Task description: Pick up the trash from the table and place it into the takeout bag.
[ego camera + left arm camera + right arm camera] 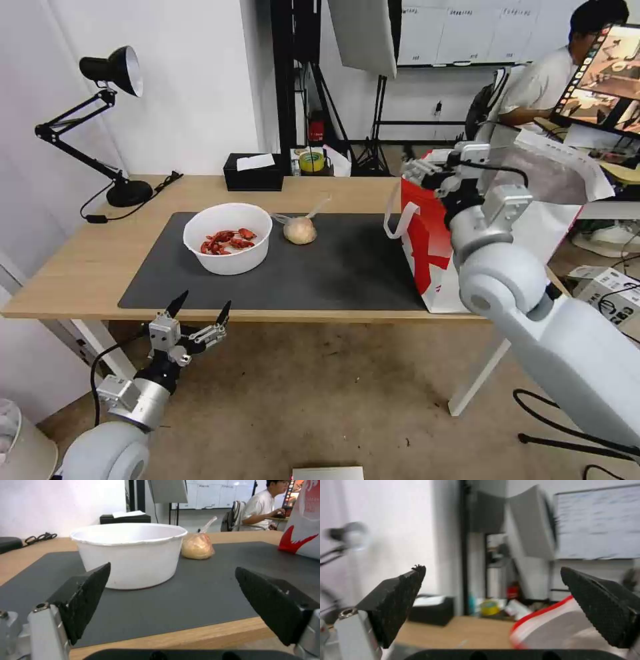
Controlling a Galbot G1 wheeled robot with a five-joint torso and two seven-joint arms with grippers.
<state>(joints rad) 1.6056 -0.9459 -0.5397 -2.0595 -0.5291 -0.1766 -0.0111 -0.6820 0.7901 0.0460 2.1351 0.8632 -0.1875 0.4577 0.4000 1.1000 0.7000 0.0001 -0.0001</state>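
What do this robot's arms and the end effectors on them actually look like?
Both arms are smooth pale grey-white shells with rounded ball-like joints and silver metal wrist blocks. Thin black cables loop beside each wrist. The left end effector and the right end effector each carry two black, pointed, wedge-shaped fingers with a rough textured face.

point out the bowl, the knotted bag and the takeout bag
bowl (227, 261): head view, on its white outer wall
knotted bag (300, 231): head view, on the beige lump inside
takeout bag (425, 248): head view, on its red side panel
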